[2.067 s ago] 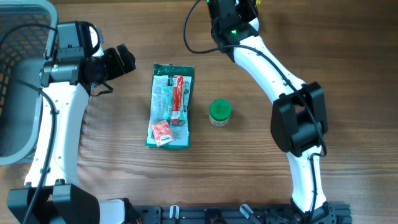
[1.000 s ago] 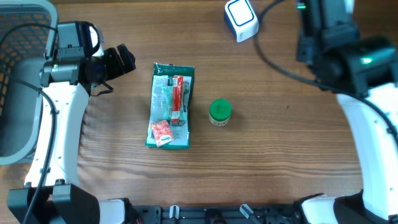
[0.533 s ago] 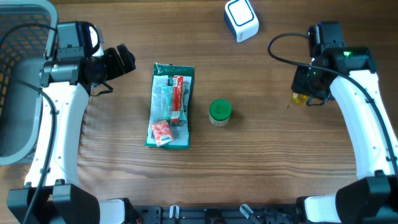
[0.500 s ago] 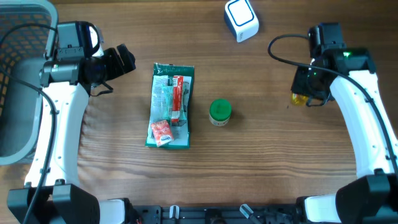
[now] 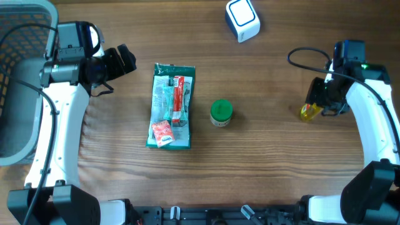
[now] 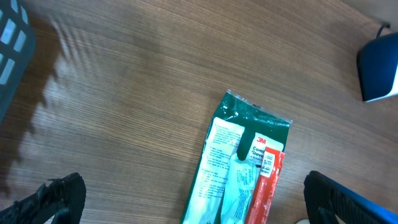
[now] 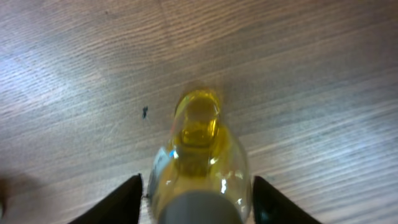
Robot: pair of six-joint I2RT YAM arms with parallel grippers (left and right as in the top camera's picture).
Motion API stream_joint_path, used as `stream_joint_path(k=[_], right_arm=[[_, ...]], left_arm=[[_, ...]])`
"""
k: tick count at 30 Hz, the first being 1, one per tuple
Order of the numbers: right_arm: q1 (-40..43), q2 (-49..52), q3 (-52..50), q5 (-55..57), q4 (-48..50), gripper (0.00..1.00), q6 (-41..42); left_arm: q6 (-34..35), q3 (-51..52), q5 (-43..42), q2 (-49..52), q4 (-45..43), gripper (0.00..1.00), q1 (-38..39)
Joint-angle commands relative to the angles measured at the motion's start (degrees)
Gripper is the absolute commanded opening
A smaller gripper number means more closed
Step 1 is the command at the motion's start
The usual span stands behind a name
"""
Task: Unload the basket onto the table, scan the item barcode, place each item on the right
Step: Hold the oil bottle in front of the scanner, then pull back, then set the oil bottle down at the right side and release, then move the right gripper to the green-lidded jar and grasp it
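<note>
The item is a small clear bottle (image 5: 307, 112) filled with yellow liquid, with a pale label on one side and a grey end nearest the right wrist camera. It is at the right side of the counter (image 5: 269, 175), between the fingers (image 7: 127, 200) of the right tool (image 7: 198, 190). Whether they press on it cannot be told. The scanner (image 5: 242, 19) is a white, round-cornered box with a blue edge and a pale window on top. It lies slightly turned at the counter's far edge, well apart from the bottle.
</note>
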State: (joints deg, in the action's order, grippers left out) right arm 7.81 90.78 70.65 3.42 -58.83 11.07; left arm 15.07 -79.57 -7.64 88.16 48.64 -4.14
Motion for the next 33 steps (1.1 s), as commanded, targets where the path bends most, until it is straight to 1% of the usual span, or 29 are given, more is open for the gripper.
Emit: stream_joint_path(k=[1, 2, 3, 4, 6, 8, 10, 12, 14, 16, 19, 23, 25, 28, 33], right_arm=[[0.0, -0.2, -3.9, -0.7, 3.1, 0.69, -2.2], [0.0, -0.2, -4.2, 0.0, 3.8, 0.77, -2.1], [0.0, -0.3, -4.2, 0.7, 4.3, 0.89, -2.1], [0.0, -0.3, -3.8, 1.9, 4.7, 0.92, -2.1], [0.0, -0.3, -1.9, 3.6, 4.1, 0.95, -2.1], [0.0, -0.4, 2.6, 3.6, 2.4, 1.00, -2.1], [-0.3, -0.4, 9.2, 3.3, -0.6, 1.00, -2.1], [-1.1, -0.5, 17.0, 0.2, -4.5, 1.00, -2.1], [-2.9, -0.5, 23.6, -5.9, -8.1, 1.00, -1.7], [-5.8, -0.7, 26.6, -11.8, -9.1, 1.00, 1.7], [-11.5, -0.9, 26.3, -16.3, -9.3, 1.00, 7.8], [-23.5, 0.3, 24.0, -14.9, -8.3, 1.00, 13.7], [-31.7, 1.9, 20.7, -11.1, -3.2, 1.00, 15.6], [-39.2, 5.4, 16.3, -5.2, 3.4, 1.00, 19.7], [-44.3, 13.6, 15.1, 0.5, 3.9, 1.00, 22.0]], left_arm=[[-1.2, -0.7, -0.7, -0.2, -0.1, 1.00, -0.2], [-1.2, -0.7, -0.7, -0.2, -0.1, 1.00, -0.2], [-1.2, -0.7, -0.7, -0.2, -0.1, 1.00, -0.2], [-1.2, -0.7, -0.7, -0.2, -0.1, 1.00, -0.2], [-1.2, -0.7, -0.7, -0.2, -0.1, 1.00, -0.2], [-1.2, -0.7, -0.7, -0.2, -0.1, 1.00, -0.2], [-1.2, -0.7, -0.7, -0.2, -0.1, 1.00, -0.2], [-1.2, -0.7, -0.7, -0.2, -0.1, 1.00, -0.2], [-1.2, -0.7, -0.7, -0.2, -0.1, 1.00, -0.2], [-1.2, -0.7, -0.7, -0.2, -0.1, 1.00, -0.2], [-1.2, -0.7, -0.7, -0.2, -0.1, 1.00, -0.2], [-1.2, -0.7, -0.7, -0.2, -0.1, 1.00, -0.2], [-1.2, -0.7, -0.7, -0.2, -0.1, 1.00, -0.2], [-1.2, -0.7, -0.7, -0.2, -0.1, 1.00, -0.2], [-1.2, -0.7, -0.7, -0.2, -0.1, 1.00, -0.2]])
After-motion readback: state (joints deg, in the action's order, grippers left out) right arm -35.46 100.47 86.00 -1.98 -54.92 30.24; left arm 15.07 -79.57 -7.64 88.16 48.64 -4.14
